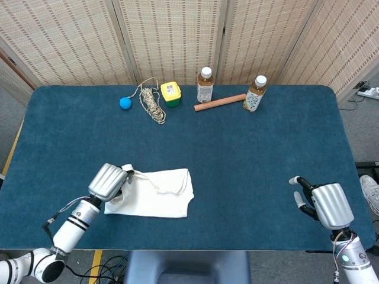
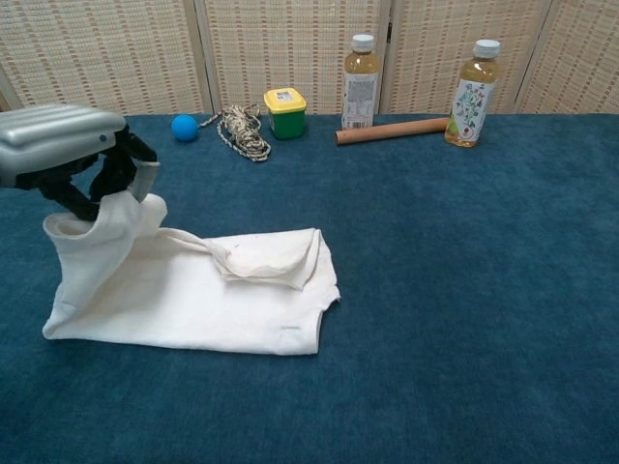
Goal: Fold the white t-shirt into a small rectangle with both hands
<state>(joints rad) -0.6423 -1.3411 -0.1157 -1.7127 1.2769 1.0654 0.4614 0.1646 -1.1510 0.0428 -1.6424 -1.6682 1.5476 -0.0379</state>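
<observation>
The white t-shirt (image 1: 155, 195) (image 2: 213, 295) lies partly folded on the blue table near its front left. My left hand (image 1: 109, 181) (image 2: 73, 155) grips the shirt's left end and holds it lifted above the cloth, so that end stands up as a hanging loop. A small folded flap sits on the shirt's top right part. My right hand (image 1: 323, 204) hovers at the front right corner, far from the shirt, fingers apart and holding nothing; the chest view does not show it.
Along the far edge stand a blue ball (image 1: 125, 102), a coiled rope (image 1: 152, 102), a yellow-green box (image 1: 171, 93), two bottles (image 1: 205, 84) (image 1: 254, 93) and a cardboard tube (image 1: 219, 102). The table's front edge (image 1: 237, 248) runs close below the shirt.
</observation>
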